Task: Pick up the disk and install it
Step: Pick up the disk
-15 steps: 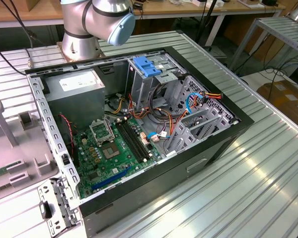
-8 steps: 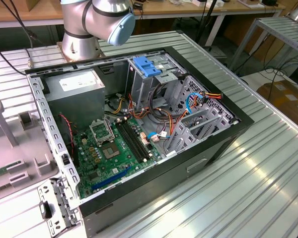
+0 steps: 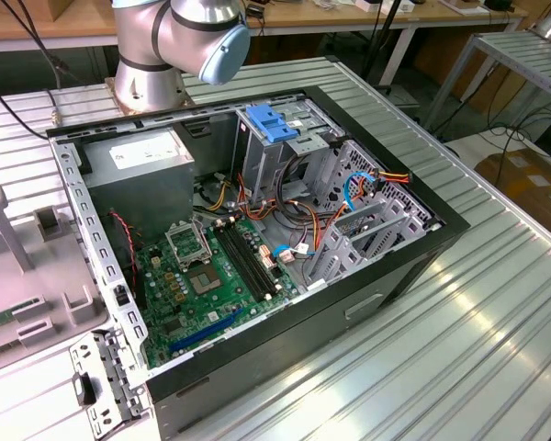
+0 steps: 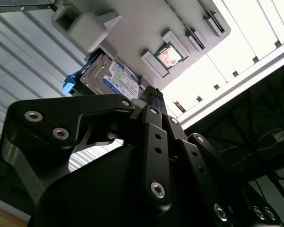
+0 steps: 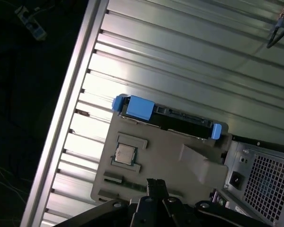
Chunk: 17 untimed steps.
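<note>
**Beside the open case, the disk sits in its tray**

On the ribbed aluminium table [image 3: 496, 303] lies a black desktop computer case [image 3: 367, 294], open on its side, with its green motherboard [image 3: 202, 285] and grey metal power supply box [image 3: 138, 175] exposed. Behind the case, the silver arm [image 3: 165, 37] with a pale blue joint cap rises from its base. At the exterior view's left, just beside the case, rests a light grey moulded plastic parts tray [image 3: 28, 294].

Both wrist views look onto this tray [image 5: 170, 161]. The disk [image 5: 180, 120], a flat dark hard drive in bright blue plastic side rails, stands in a slot along the tray's edge on the side away from the gripper; in the second wrist view its labelled metal face [image 4: 111, 78] shows. A small square silver processor chip [image 5: 125, 153] lies in a recess of the tray nearer the gripper.

The black two-finger gripper [image 5: 155, 182] hangs over the tray, apart from the disk, its fingertips [image 4: 154, 101] pressed together with nothing between them.
</note>
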Each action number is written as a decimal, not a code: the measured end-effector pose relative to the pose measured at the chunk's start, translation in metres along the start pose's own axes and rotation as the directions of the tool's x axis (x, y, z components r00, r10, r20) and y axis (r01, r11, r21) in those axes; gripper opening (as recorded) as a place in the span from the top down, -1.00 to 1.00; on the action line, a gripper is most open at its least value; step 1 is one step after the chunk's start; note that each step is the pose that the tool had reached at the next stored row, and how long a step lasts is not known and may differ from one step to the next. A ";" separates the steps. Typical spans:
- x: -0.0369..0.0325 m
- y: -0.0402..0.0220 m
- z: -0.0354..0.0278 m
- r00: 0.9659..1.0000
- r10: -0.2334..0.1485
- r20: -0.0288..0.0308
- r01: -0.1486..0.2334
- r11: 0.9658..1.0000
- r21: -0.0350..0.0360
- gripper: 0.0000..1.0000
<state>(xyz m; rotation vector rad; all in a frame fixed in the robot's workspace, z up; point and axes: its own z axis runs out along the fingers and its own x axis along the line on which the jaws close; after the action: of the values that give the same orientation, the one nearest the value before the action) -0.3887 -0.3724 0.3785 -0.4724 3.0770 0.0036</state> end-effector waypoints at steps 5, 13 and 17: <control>0.0000 0.0000 0.0000 0.999 -0.041 0.000 0.041 0.999 -0.001 0.79; 0.0000 0.0000 0.0000 0.992 -0.124 0.000 0.124 0.992 -0.004 0.79; 0.0000 0.0000 0.0000 0.988 -0.156 0.001 0.156 0.988 -0.004 0.79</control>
<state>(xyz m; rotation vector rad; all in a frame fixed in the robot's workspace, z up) -0.3887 -0.3724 0.3785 -0.7124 3.0307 0.0071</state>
